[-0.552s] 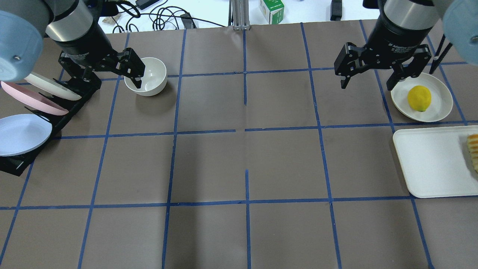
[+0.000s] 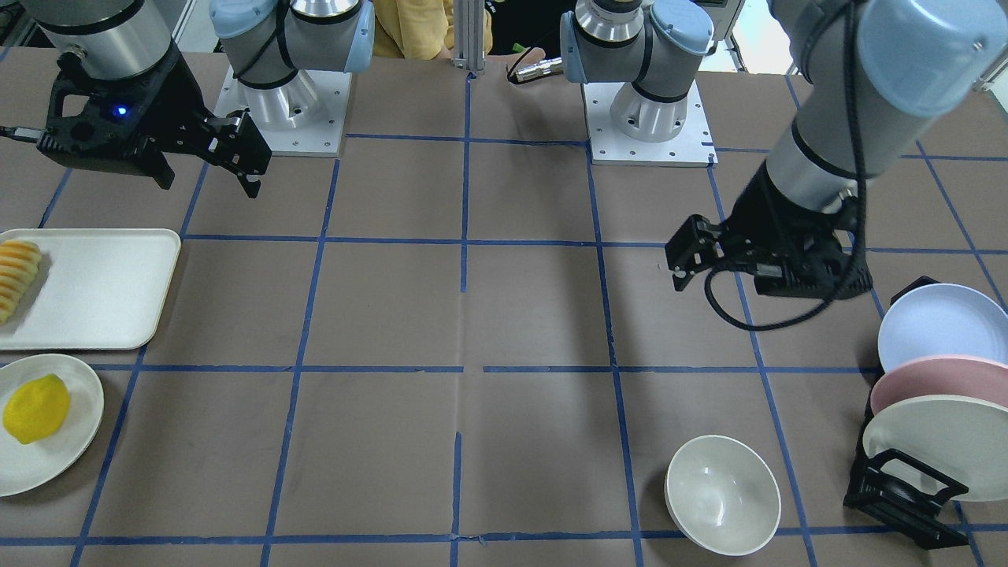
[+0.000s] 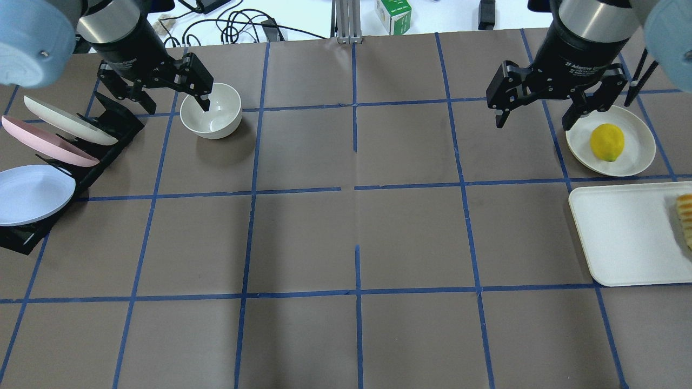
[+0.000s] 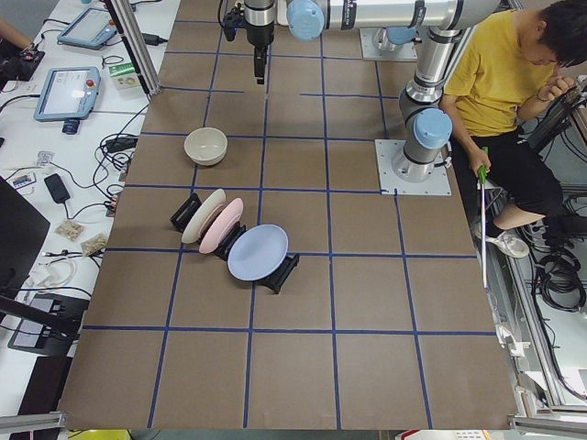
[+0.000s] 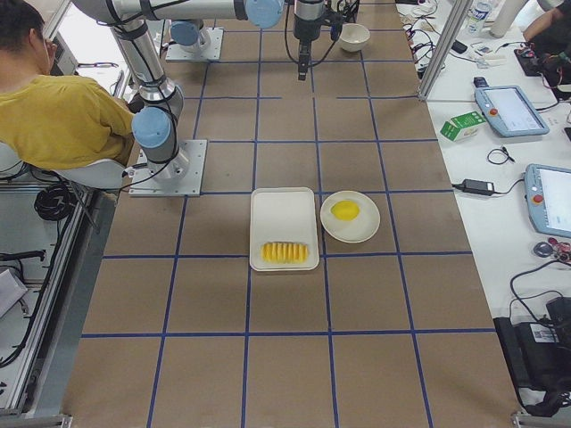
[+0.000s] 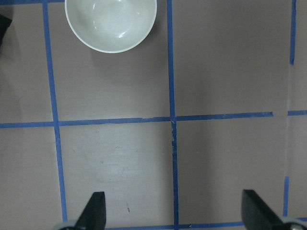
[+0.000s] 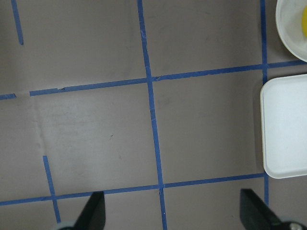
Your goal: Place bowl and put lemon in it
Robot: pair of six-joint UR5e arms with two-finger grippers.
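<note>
The off-white bowl [image 3: 212,112] stands upright and empty on the table at the far left; it also shows in the front view [image 2: 723,494] and at the top of the left wrist view [image 6: 111,24]. My left gripper [image 3: 175,102] is open and empty. It hangs well above the table on the robot's side of the bowl [image 2: 693,264], not touching it. The yellow lemon [image 3: 606,142] lies on a flat white plate [image 3: 638,154] at the far right. My right gripper [image 3: 532,123] is open and empty, high up, to the left of that plate.
A black rack [image 3: 116,127] holds cream, pink and blue plates [image 3: 32,192] at the left edge, beside the bowl. A white tray [image 3: 621,237] with ridged yellow-orange sliced food [image 3: 685,219] lies near the lemon's plate. A person in yellow [image 4: 500,82] sits behind the robot.
My left gripper has moved a little toward the bowl, its fingers still high above the table. The bowl stays in place. The right gripper has barely moved.
</note>
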